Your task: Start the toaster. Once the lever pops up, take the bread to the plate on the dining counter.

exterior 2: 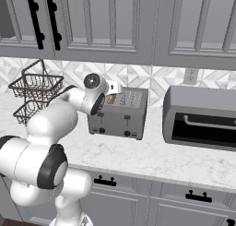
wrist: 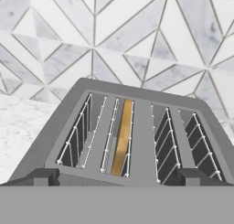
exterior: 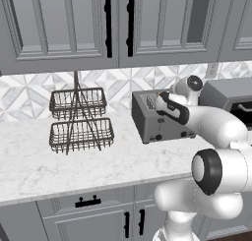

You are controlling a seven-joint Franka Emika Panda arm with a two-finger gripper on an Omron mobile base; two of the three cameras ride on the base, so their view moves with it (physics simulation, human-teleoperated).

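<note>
four slots run across the top of the toaster [wrist: 132, 136], which stands on the marble tabletop [exterior: 59, 161] against the tiled backsplash [wrist: 137, 35]. the bread [wrist: 121, 137] sits upright in the second slot from the left in the hand view, its browned crust edge showing. the gripper [wrist: 116, 177] hangs just above the toaster's near edge; the two dark fingertips [wrist: 40, 176] stand wide apart at either side, so the jaws are apart and clamped on nothing. a two-tier wire basket [exterior: 78, 119] stands well to the toaster's left, a toaster oven [exterior 2: 200, 116] to its right.
</note>
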